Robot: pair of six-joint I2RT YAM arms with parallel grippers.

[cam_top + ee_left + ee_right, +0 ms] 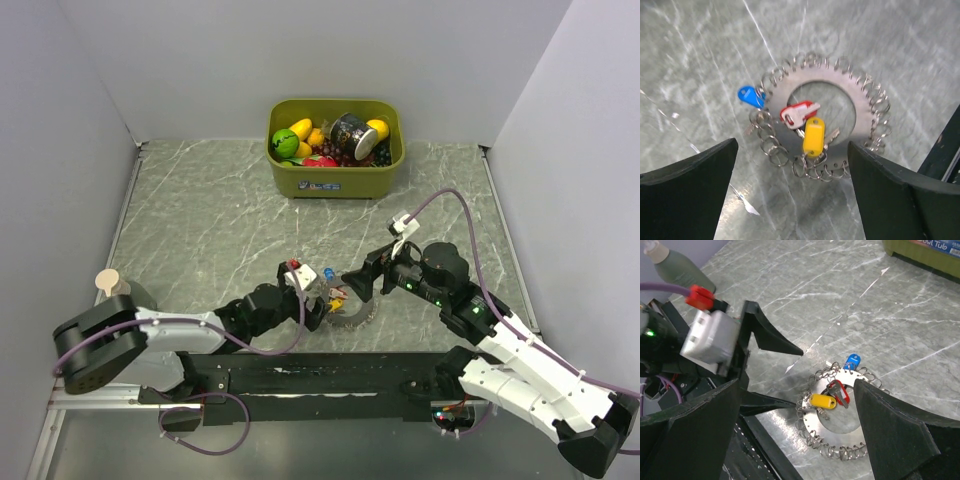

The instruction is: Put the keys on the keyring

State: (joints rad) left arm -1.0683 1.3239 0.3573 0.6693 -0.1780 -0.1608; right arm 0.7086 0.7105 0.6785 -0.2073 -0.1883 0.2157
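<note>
The keyring (840, 82) is a flat grey metal ring edged with small wire loops, lying on the marble table. It also shows in the right wrist view (816, 429) and the top view (358, 318). A blue key (750, 95) sits at its outer rim. A red key (800, 112) and a yellow key (813, 136) lie across its inner hole. My left gripper (792, 200) is open and empty, just short of the ring's near rim. My right gripper (795, 435) is open and empty, hovering over the ring from the other side. The left fingertips (790, 402) are still clear of the loops.
A green bin (335, 183) of toy fruit stands at the back centre. A grey-green bottle (108, 283) stands at the left near the left arm's base. The black mounting strip (320, 375) runs along the near edge, close in front of the ring.
</note>
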